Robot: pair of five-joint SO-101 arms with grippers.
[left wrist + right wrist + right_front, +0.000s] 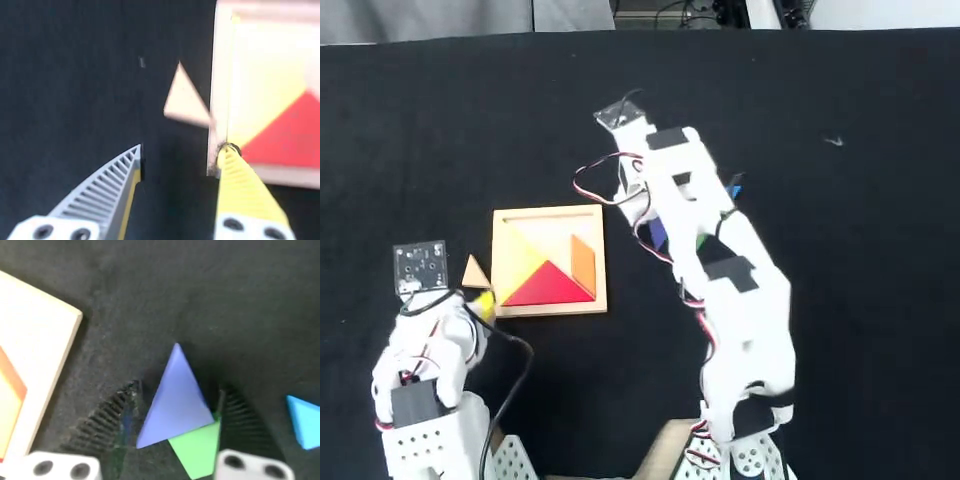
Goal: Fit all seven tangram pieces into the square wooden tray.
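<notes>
Left gripper (183, 147), jaws open, had the tan triangle (184, 100) just ahead between its fingertips, one corner touching the tray (220, 75) wall.

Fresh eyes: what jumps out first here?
The wooden tray left of centre already holds a yellow piece, red piece and orange piece. A pale triangle lies just outside its left edge, near the open left gripper; the right gripper straddles a violet triangle.
</notes>
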